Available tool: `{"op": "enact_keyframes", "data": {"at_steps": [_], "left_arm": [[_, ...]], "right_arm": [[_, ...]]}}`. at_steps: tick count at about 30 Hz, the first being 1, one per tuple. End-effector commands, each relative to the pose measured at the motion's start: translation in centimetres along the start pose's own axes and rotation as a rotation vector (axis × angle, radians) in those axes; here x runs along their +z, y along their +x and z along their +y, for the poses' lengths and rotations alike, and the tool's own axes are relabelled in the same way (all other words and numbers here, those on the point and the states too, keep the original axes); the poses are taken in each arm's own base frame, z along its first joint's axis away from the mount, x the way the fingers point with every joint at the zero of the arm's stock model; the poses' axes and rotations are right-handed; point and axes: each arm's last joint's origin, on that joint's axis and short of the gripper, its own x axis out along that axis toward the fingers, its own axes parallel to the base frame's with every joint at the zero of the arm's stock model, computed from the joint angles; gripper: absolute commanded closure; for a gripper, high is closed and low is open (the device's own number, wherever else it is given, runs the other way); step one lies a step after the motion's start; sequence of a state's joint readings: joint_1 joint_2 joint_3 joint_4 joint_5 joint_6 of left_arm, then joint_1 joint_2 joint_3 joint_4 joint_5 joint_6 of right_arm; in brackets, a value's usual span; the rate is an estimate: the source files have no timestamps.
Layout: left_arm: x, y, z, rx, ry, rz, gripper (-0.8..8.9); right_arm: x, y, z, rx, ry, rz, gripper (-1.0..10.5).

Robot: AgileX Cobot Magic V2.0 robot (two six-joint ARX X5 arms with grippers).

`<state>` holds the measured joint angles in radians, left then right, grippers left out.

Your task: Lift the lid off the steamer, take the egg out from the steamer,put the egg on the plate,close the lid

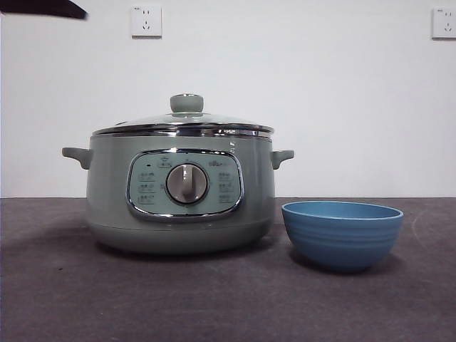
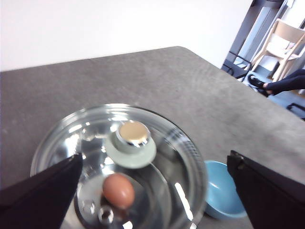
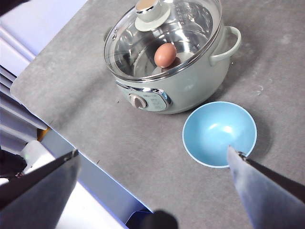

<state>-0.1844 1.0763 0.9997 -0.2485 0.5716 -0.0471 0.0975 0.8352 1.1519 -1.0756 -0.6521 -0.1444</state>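
The pale green steamer (image 1: 182, 214) stands on the dark table with its glass lid (image 1: 187, 121) closed on it. Through the glass, the brown egg (image 2: 118, 191) lies inside the pot, also clear in the right wrist view (image 3: 165, 55). To the right of the pot stands the blue plate (image 1: 342, 231), a ridged bowl with nothing in it (image 3: 214, 129). My left gripper (image 2: 155, 157) hovers open high to the left of the lid's knob (image 2: 133, 136), touching nothing. My right gripper (image 3: 152, 151) hangs open high over the table's near side, apart from the bowl and the steamer (image 3: 190, 86).
A black arm tip (image 1: 43, 8) shows at the front view's top left corner. Two wall sockets (image 1: 146, 21) sit on the white wall behind. The table's edge (image 3: 86, 148) runs close to the pot's panel side. A wooden chair (image 2: 286, 40) stands beyond the table.
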Motion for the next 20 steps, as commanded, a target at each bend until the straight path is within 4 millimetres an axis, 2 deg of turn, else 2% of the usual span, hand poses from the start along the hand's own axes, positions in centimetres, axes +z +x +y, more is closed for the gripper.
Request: {"op": "enact_keyframes", "data": {"at_steps": [1, 11, 20], "left_arm": [[0.1, 2.1, 0.3, 0.015, 0.034, -0.018, 2.41], [-1.8, 8.9, 0.5, 0.106, 0.194, 0.011, 2.42], [-3.8, 12.9, 0.9, 0.126, 0.222, 0.017, 2.42]], "right_arm": [[0.2, 0.1, -0.1, 0.000, -0.003, 0.001, 3.8], [0.4, 0.7, -0.6, 0.002, 0.014, 0.024, 3.8], [0.3, 0.7, -0.6, 0.003, 0.020, 0.031, 3.8]]}}
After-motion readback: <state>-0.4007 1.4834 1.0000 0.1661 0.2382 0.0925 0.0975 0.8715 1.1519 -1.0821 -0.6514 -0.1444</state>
